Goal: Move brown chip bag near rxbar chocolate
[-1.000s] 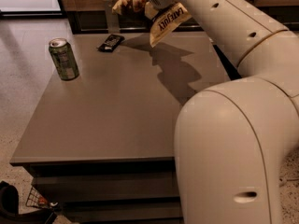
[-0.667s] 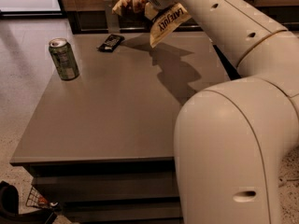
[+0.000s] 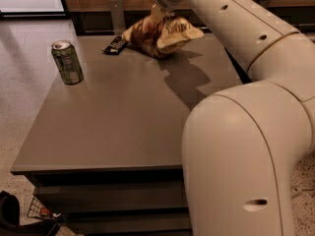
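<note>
Brown chip bag [image 3: 162, 33] lies crumpled on the table [image 3: 123, 122] at the far edge, cream end pointing right. Black choc bar [image 3: 115, 44] is flat just left of it; they're v. close, poss. touching, can't tell which. Gripper [image 3: 158, 14] is directly above the bag's top, right up against it, mostly hidden under the wrist of the arm [image 3: 246, 33]. It's open, not clamped on the bag. Green can [image 3: 67, 62] stands upright near the table's left edge, well apart from bag & bar. Arm's shadow falls across the table's right side.
</note>
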### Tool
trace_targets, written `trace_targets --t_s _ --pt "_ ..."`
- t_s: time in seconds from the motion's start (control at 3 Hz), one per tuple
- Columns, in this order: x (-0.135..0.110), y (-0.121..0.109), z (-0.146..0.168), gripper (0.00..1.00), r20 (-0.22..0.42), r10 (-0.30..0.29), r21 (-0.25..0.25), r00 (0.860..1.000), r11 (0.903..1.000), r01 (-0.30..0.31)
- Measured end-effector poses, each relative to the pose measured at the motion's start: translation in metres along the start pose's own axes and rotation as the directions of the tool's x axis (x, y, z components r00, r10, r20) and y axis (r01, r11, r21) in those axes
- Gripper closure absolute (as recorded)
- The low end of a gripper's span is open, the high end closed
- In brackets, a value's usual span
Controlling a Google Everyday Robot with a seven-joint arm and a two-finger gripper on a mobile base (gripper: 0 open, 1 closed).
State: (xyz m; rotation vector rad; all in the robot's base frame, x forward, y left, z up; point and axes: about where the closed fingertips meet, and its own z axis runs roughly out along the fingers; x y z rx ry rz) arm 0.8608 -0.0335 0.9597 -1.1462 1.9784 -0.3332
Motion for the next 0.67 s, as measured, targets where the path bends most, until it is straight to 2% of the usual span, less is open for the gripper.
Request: trace_targets --t_s 0.33,0.67 --pt "0.0003 0.0013 0.0017 0.0 -0.001 -0.001 -0.002 1.0 1.0 0.001" --pt "0.0003 0.0014 0.0018 0.0 -0.002 -0.001 -0.002 1.0 1.0 0.001"
